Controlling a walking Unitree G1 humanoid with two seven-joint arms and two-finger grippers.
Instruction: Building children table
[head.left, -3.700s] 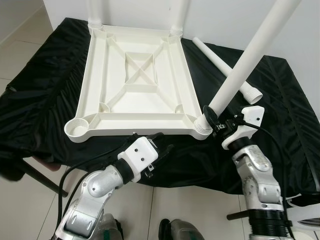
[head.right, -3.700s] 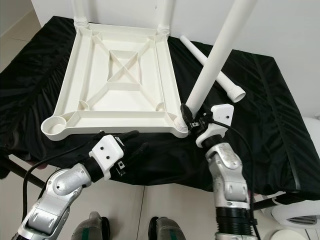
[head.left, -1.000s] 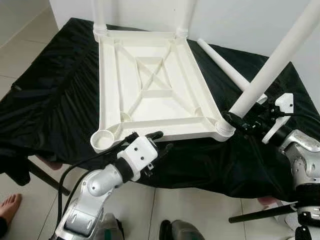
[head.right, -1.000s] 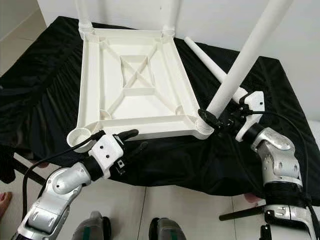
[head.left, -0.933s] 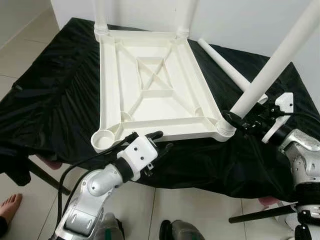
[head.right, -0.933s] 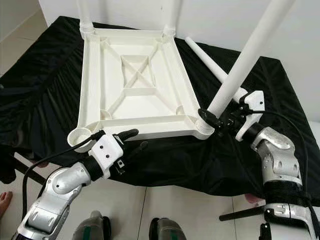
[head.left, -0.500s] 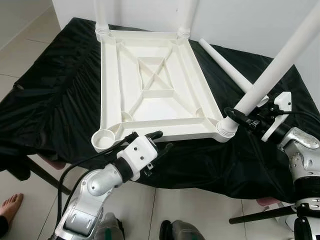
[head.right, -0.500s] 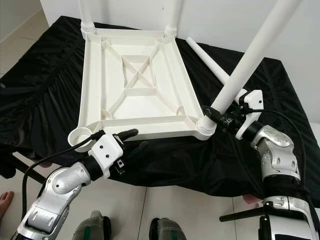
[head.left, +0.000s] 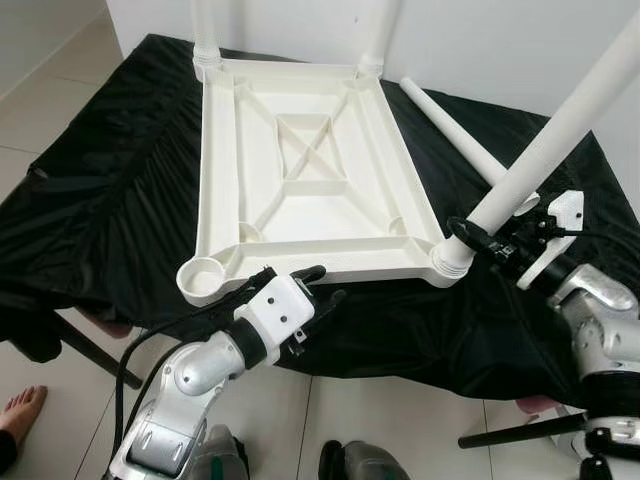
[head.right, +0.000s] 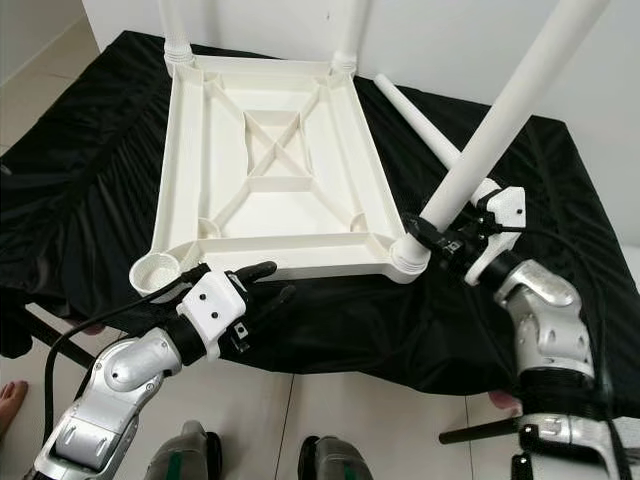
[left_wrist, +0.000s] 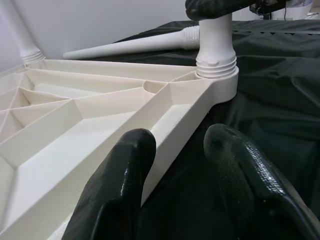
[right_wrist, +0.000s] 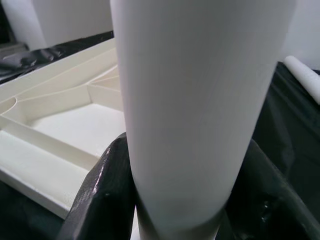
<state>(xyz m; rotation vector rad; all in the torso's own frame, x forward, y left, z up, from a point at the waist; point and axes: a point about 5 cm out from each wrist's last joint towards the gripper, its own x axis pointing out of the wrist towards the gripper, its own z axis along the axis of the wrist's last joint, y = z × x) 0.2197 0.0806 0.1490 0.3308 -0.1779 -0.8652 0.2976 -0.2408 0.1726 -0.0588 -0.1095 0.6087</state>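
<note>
One leg (head.left: 545, 160) stood in the top's (head.left: 300, 180) near-right socket, clamped low by the right gripper (head.left: 478, 241); the left gripper (head.left: 305, 285), fingers parted and empty, hovered at the near edge.

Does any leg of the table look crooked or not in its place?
Yes. The leg held by the right gripper stands upright in its socket, but one spare leg lies loose on the cloth.

Two jointed silver metal arms are seen, each ending in a white plastic wrist housing with small dark screws, long black fingers (left_wrist: 120, 190) and looping black cables.
</note>
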